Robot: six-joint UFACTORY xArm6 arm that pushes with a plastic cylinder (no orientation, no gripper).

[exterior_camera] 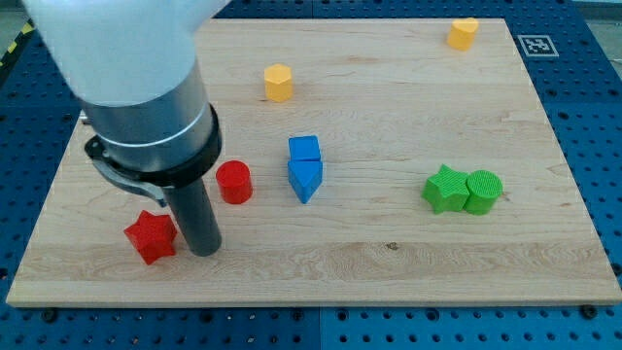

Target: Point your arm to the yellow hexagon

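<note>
Seen from above a wooden board on a blue perforated bench: eight small coloured blocks, none stacked, none boxed in — all lying loose on the bare wood.

Toward the view's top, left of centre, the yellow hexagon, standing alone and well apart from everything else. At the top right corner, a second yellow block, shape hard to make out, close to the board's edge; just beyond it, off the board, a black-and-white marker tag.

At mid-board, a blue cube with a blue wedge-shaped block touching it on the side toward the view's bottom. To their left, near but apart, a red cylinder. Lower left, a red star. Over on the right, a green star pressed against a green cylinder, side by side.

Entering from the top left corner, the arm: a pale upper housing, then a grey collar, then the dark rod dropping nearly straight down. My tip down at board level just beside the red star, on its right, and below-left of the red cylinder — contact with the star not clear from this angle. No jaws on this rig, only the plain rod end, holding nothing.

Yellow hexagon well up the board from my tip, toward the view's top and somewhat to the right, with the red cylinder lying roughly between the two
</note>
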